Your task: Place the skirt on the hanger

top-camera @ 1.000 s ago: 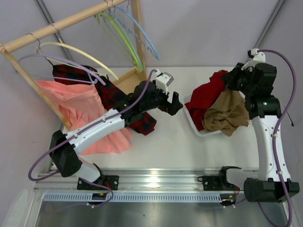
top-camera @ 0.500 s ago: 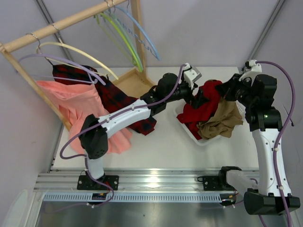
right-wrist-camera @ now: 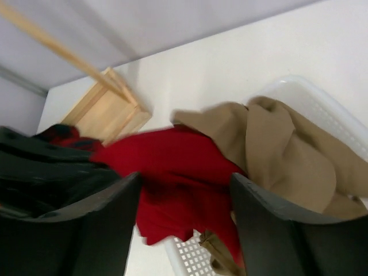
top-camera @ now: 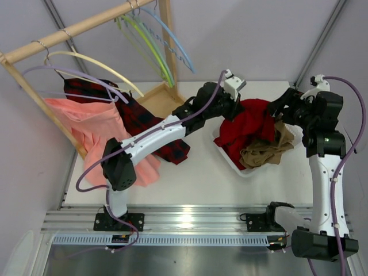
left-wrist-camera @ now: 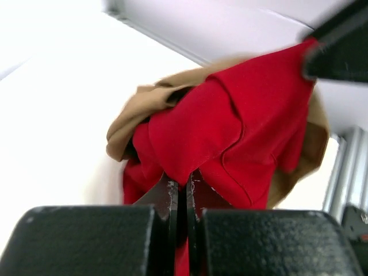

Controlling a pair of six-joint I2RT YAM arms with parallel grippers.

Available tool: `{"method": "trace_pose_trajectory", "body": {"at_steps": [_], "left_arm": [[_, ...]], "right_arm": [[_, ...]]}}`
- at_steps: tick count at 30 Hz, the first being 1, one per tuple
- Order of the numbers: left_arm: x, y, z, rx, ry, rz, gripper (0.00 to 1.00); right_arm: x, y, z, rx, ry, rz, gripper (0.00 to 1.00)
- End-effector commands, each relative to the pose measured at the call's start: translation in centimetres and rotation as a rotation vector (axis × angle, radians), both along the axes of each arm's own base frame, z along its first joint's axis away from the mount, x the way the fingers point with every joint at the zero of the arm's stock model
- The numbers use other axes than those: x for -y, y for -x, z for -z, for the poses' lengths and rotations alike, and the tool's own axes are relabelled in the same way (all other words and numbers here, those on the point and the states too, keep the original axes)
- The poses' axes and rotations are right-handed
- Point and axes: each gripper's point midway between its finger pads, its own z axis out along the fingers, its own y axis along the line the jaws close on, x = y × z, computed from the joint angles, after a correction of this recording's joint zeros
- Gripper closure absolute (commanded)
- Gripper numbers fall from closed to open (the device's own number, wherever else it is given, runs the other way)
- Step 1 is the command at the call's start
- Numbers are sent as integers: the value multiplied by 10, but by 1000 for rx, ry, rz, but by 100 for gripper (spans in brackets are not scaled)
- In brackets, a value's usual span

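1. The left gripper (left-wrist-camera: 181,192) has its two fingers pressed tight together, with a fold of the skirt (left-wrist-camera: 230,129) pinched between the tips.
2. Seen from overhead, this gripper sits at the 10 o'clock edge of the bunched cloth. Its long white arm reaches up across the table from the near left corner.
3. The skirt is plain deep red and crumpled into a heap. It lies over the far end of a white basket (top-camera: 230,160), at about 2 o'clock from the middle of the table.
4. A tan garment (top-camera: 263,154) lies in the same basket. It is partly under the skirt and spills out towards 5 o'clock.
5. The right gripper (right-wrist-camera: 184,221) has its fingers standing wide apart with the skirt between them. It is at the 3 o'clock edge of the skirt, facing the left gripper across the cloth. It touches the fabric.
6. The hanger (top-camera: 154,56) is thin and lime green. It hangs from a wooden rail (top-camera: 75,31) at about 11 o'clock, well apart from the skirt, and carries nothing.
7. A light-blue hanger (top-camera: 175,46) hangs just beside it on the 3 o'clock side.
8. Further along the rail, towards 9 o'clock, hang a cream hanger (top-camera: 100,62) and a lavender hanger (top-camera: 75,73).
9. Below those two hang a red-and-black plaid skirt (top-camera: 138,118) and a salmon-pink skirt (top-camera: 95,132).
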Motion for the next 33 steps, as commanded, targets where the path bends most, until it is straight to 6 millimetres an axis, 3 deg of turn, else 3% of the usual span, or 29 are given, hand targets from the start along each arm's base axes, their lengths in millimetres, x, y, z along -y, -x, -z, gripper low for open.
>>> {"method": "trace_pose_trajectory", "body": {"at_steps": [1, 3, 4, 7, 14, 18, 22, 26, 28, 32, 33], "left_arm": [[-56, -18, -137, 112, 206, -189, 100], [-74, -18, -155, 130, 217, -228, 100], [-86, -12, -173, 157, 238, -242, 100], [-100, -3, -187, 174, 240, -255, 100], [-158, 22, -249, 270, 323, -354, 100], [-193, 45, -288, 334, 392, -378, 100], [-215, 67, -312, 365, 422, -367, 100], [-222, 79, -310, 345, 407, -346, 100], [-222, 82, -303, 322, 388, -335, 100], [-220, 87, -287, 273, 377, -317, 100], [-219, 86, -283, 264, 369, -315, 100]], "right_arm": [[14, -4, 15, -77, -71, 52, 28], [10, -6, 33, -113, -97, 33, 25], [5, -5, 49, -145, -110, 29, 23], [5, -9, 59, -123, -90, 65, 23], [19, -27, 110, -227, -46, 155, 26], [10, -40, 144, -282, -39, 126, 27], [0, -58, 185, -357, -27, 109, 29], [12, -68, 229, -438, 16, 182, 30], [29, -70, 242, -458, 65, 244, 30], [74, -64, 268, -520, 100, 366, 30], [96, -59, 268, -528, 86, 420, 30]]}}
